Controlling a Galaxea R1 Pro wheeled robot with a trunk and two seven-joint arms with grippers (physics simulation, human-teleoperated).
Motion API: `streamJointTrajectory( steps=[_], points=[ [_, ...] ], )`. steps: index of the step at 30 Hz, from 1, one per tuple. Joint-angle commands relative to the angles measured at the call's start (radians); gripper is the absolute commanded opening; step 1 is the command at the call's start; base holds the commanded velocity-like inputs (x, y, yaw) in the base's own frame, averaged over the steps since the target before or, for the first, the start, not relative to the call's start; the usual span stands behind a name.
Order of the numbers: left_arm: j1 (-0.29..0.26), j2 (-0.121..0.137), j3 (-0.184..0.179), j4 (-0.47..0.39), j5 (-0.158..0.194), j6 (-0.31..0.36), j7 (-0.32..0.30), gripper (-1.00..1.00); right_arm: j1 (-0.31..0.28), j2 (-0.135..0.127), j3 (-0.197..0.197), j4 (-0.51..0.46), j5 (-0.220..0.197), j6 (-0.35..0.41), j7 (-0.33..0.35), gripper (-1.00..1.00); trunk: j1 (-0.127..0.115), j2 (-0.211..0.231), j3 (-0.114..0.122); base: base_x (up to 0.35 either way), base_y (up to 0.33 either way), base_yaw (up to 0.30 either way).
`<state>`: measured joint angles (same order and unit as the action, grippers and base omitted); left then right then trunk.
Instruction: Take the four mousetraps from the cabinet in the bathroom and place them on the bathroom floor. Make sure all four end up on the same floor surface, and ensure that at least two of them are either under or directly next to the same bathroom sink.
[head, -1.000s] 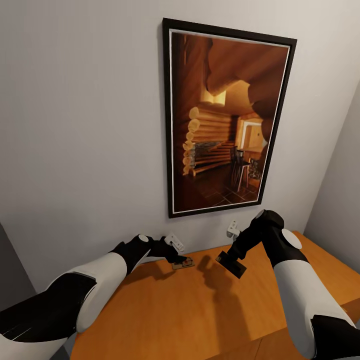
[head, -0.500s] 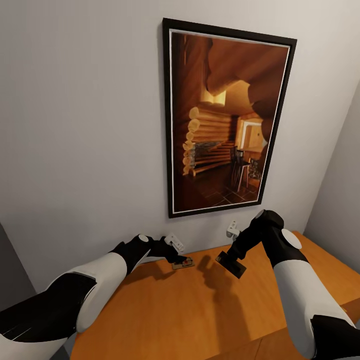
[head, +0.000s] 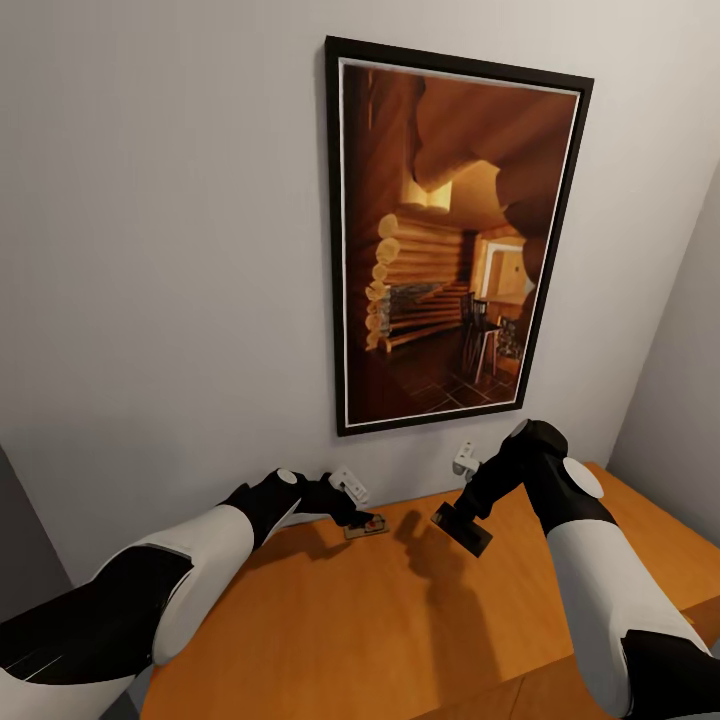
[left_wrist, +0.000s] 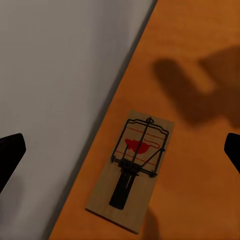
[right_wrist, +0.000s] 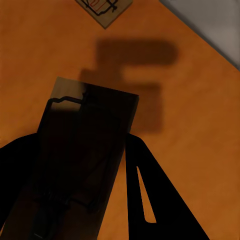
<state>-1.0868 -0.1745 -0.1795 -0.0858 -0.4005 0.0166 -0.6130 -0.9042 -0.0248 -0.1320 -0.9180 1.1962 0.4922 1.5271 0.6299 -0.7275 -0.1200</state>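
Gripping a mousetrap (head: 462, 530), your right gripper (head: 458, 522) clamps it above the cabinet (head: 400, 630) | left gripper (head: 352, 513): fingers apart over second mousetrap (left_wrist: 132, 170).

A: Cabinet (head: 420, 620) top?
B: Orange-brown wood, smooth, satin sheen, faint grain.
A: Mousetrap (left_wrist: 131, 170)?
B: Pale matt wood board, dark metal wire, red printed patch.
A: Wall (head: 160, 250)?
B: Matt grey-white paint.
A: Picture frame (head: 331, 240)?
B: Black, smooth, low gloss.
A: Arm shells (head: 195, 565)?
B: White and black plastic, slightly glossy.

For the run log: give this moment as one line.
left gripper: open over mousetrap | right gripper: holding second mousetrap | cabinet top
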Motion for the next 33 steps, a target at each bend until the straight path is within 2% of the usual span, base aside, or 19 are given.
streamJointTrajectory(
  steps=[1,18,33],
  points=[
    [-0.001,0.000,-0.006,-0.001,0.003,0.002,-0.002,1.00,-0.001,0.000,-0.001,-0.001,0.005,0.011,0.007,-1.00,0.000,-0.001,-0.002,0.000,0.000,0.000],
    [-0.001,0.000,-0.007,0.000,0.003,0.002,-0.003,1.00,-0.001,0.000,-0.001,-0.001,0.005,0.011,0.007,-1.00,0.065,-0.120,-0.055,0.000,0.000,0.000],
    [-0.001,0.000,-0.008,0.000,0.003,0.001,-0.038,1.00,-0.001,0.000,-0.001,-0.001,0.005,0.011,0.007,-1.00,0.065,-0.120,-0.055,0.000,0.000,0.000]
  ],
)
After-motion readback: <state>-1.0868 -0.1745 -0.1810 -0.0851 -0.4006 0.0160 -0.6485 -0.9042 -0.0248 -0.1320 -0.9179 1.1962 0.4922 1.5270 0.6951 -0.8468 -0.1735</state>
